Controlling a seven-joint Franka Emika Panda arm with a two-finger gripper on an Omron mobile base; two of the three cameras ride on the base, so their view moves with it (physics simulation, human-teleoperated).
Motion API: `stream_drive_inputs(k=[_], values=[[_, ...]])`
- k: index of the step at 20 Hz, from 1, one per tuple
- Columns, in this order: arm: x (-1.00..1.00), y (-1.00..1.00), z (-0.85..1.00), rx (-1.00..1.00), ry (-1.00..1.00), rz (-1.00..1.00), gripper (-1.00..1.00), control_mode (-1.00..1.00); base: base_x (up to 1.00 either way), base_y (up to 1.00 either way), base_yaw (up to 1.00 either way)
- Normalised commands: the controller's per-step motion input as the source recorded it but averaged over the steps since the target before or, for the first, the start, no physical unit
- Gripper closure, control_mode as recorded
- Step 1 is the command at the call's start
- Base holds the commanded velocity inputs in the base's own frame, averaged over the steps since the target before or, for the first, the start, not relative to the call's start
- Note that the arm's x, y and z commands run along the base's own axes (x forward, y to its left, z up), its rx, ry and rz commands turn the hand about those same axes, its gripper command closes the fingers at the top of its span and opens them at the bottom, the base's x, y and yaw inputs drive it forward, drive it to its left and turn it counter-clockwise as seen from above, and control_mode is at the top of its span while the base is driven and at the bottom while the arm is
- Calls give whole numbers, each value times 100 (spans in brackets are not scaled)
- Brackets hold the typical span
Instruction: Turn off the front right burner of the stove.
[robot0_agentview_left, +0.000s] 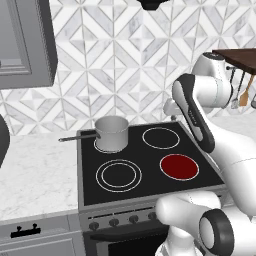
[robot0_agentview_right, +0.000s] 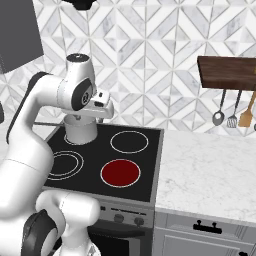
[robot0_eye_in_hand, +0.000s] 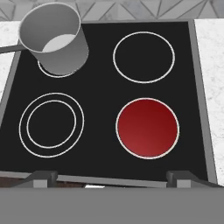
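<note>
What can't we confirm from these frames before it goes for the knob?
- Small dark knobs on the black glass-top stove: partly hidden by the arm in both base views, too small to read positions or tell which serves the red front right burner.
- Gripper: not in doubt, fingertips clear in hand view, jaw open.

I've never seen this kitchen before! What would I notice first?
The glowing red front right burner jumps out, since the other three rings on the black stove are dark. Next comes the grey saucepan, sitting on the back left ring with its handle pointing left. On the wall to the right, some utensils hang under a brown wooden shelf.
</note>
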Motion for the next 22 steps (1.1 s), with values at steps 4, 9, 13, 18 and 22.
stream_drive_inputs(k=[4,9,13,18,22], values=[[0,0,0,0,0,0,-100,-100,0,0,0],[0,0,0,0,0,0,-100,-100,0,0,0],[0,-3,0,0,0,0,-100,100,0,-25,0],[0,0,0,0,0,0,-100,100,0,-47,0],[0,0,0,0,0,0,-100,100,0,-50,0]])
